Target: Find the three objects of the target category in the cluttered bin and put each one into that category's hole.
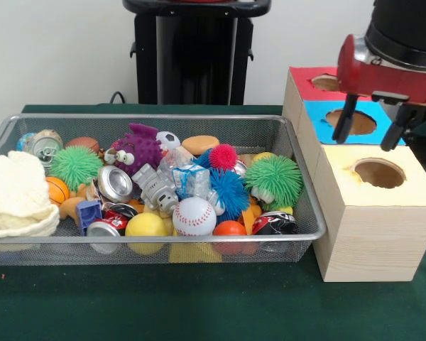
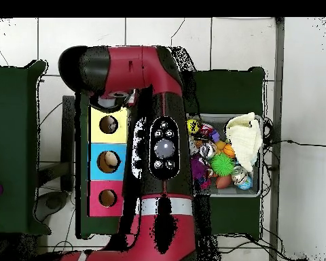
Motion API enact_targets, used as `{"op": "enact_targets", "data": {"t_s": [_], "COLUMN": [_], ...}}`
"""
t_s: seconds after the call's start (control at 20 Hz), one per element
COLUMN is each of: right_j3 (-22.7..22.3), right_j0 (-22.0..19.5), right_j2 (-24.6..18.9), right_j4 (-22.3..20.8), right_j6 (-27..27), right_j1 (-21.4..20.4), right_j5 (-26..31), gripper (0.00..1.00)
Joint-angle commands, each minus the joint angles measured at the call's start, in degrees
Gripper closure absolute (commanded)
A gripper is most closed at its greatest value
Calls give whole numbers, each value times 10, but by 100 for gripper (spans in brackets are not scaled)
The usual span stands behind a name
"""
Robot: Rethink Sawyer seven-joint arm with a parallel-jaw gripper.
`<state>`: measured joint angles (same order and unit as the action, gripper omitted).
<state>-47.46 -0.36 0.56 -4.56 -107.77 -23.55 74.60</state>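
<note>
The wire mesh bin point(image 1: 309, 213) is full of clutter; it also shows in the overhead view point(image 2: 255, 193), half hidden by my arm point(image 2: 162, 146). No small printed cloth piece shows among the clutter. The round hole point(image 1: 378, 172) in the yellow-topped wooden box is at the right, but at the left in the overhead view point(image 2: 109, 124). My gripper point(image 1: 370, 126) hangs above the row of boxes, over the blue and yellow tops, well clear of the bin. Its two black fingers point(image 1: 345, 119) are spread apart with nothing between them.
A large cream knitted cloth point(image 1: 14, 195) fills the bin's left end. Balls, crushed cans, spiky toys point(image 1: 273, 177) and a baseball point(image 1: 194, 216) crowd the rest. The blue-topped hole point(image 1: 351, 121) and the red-topped hole point(image 1: 326, 82) lie behind the yellow box. The pedestal point(image 1: 195, 53) stands behind the bin.
</note>
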Motion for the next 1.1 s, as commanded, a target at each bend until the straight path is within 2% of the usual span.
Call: {"op": "enact_targets", "data": {"t_s": [0.05, 0.4, 1.1], "right_j3": [-42, -57, -56], "right_j0": [-32, -54, -83], "right_j2": [-56, -76, -98], "right_j4": [-31, -23, -39], "right_j6": [142, 162, 176], "right_j1": [5, -3, -17], "right_j5": [9, -1, 27], "gripper": [0, 0, 0]}}
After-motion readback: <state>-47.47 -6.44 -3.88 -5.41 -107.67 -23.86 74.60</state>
